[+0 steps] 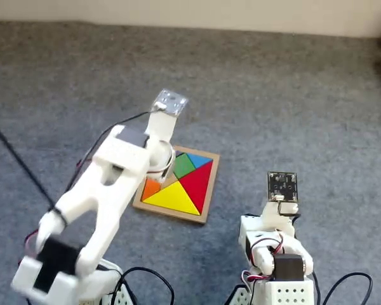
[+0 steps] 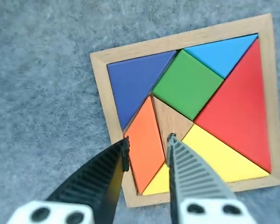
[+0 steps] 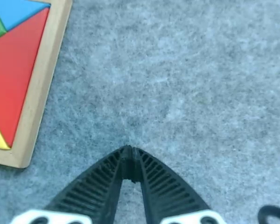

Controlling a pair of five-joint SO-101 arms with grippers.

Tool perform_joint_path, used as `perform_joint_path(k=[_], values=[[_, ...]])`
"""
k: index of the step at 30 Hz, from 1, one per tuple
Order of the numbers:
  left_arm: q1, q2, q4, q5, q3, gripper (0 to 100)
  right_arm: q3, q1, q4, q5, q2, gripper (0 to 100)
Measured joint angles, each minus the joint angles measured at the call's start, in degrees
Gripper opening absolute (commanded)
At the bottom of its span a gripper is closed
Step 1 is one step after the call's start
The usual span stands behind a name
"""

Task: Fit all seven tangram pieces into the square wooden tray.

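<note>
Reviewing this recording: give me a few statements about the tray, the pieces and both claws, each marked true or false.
1. The right claw is shut above the carpet, beside the tray. True.
2. All seven pieces sit in the tray. False: six are in, and a triangular gap of bare wood remains next to the green square.
3. The left claw is open, with the orange piece between its fingers. True.
4. The red triangle lies on the carpet outside the tray. False: it lies inside the tray, against the yellow triangle.
</note>
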State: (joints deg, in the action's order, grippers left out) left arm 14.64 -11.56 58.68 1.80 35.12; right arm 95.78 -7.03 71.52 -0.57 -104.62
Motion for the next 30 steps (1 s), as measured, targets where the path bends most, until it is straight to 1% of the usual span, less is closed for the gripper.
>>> perform_joint_path(k=[2,5,7,11,18,25,30], values=[[0.00,-4.66,-2.81,0.00,4.75,10,0.00,0.00,0.00,0.00,0.00,0.5],[-0.35,-11.96,-5.54,-0.09,10.11,0,0.00,0.00,0.00,0.00,0.00,0.5],[-1.49,-16.44,-7.03,0.09,13.27,1,0.00,0.00,0.00,0.00,0.00,0.5],[-3.16,-24.26,-9.93,0.09,19.87,0,0.00,0.00,0.00,0.00,0.00,0.5],[-3.43,-34.81,-13.71,-0.09,28.75,0,0.00,0.00,0.00,0.00,0.00,0.5],[-3.43,-45.27,-13.89,0.00,34.02,1,0.00,0.00,0.00,0.00,0.00,0.5],[-3.60,-56.26,-13.89,-0.09,39.74,1,0.00,0.00,0.00,0.00,0.00,0.5]])
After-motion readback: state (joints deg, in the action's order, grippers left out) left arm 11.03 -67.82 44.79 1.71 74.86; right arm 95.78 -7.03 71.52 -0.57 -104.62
